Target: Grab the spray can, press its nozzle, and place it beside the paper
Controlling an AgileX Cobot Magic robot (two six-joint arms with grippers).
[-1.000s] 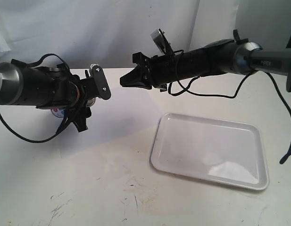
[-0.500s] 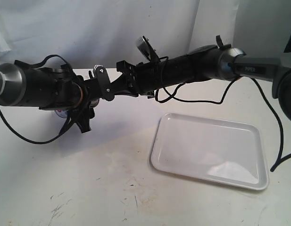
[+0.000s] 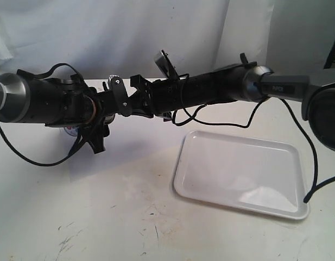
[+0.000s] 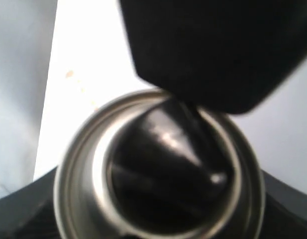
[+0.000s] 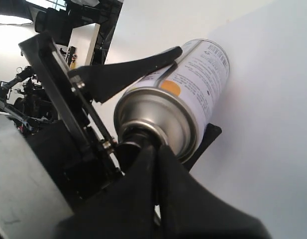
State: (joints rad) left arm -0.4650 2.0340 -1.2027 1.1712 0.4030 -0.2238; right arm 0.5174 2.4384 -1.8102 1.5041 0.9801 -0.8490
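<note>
My left gripper (image 3: 106,115) is shut on the spray can (image 5: 198,74), its fingers (image 5: 128,69) clamped on opposite sides of the white body. The can is held off the table, lying over, with its silver top towards my right arm. In the exterior view a coloured bit of the can (image 3: 69,129) shows under the left arm. My right gripper (image 5: 155,149) is shut and empty, its joined tips against the black nozzle (image 4: 163,164) inside the silver rim. I can make out no outline of the paper on the white table.
A glossy white rimmed tray (image 3: 183,179) lies on the table at the right, below the right arm. Black cables hang from both arms. A white backdrop stands behind the table.
My right arm has reached left across the middle, and its shut tips went from well apart from the can to touching its nozzle. The left arm has barely moved.
</note>
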